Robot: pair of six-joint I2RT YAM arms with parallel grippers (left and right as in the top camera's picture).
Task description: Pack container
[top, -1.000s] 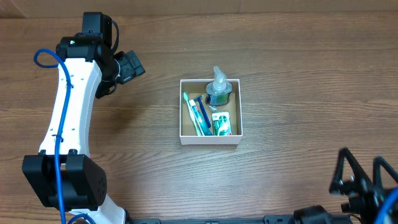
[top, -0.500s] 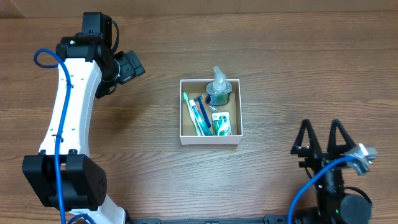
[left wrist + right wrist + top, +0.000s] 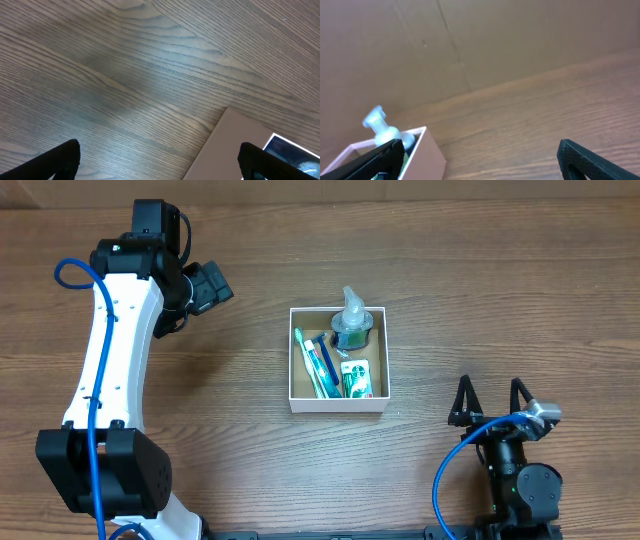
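The container [image 3: 293,385] is a square white-walled cardboard box in the middle of the table. Inside lie toothbrushes [image 3: 317,367], a green tube [image 3: 354,378] and a clear spray bottle [image 3: 351,323]. My left gripper [image 3: 208,286] hovers far left of the box, open and empty; its wrist view shows a box wall [image 3: 225,150] between its fingers [image 3: 160,162]. My right gripper [image 3: 490,404] is open and empty, high above the table at the front right. Its wrist view shows the box corner [image 3: 422,145] and the bottle's nozzle [image 3: 376,122] at the left, with its fingers [image 3: 480,157] spread wide.
The wooden table [image 3: 470,300] is bare around the box. A brown cardboard wall [image 3: 470,40] stands behind the table's far edge. The white left arm [image 3: 110,360] with its blue cable spans the left side.
My right arm has swung in from the lower right corner to the left and is still moving. The left arm and the box's contents have not moved.
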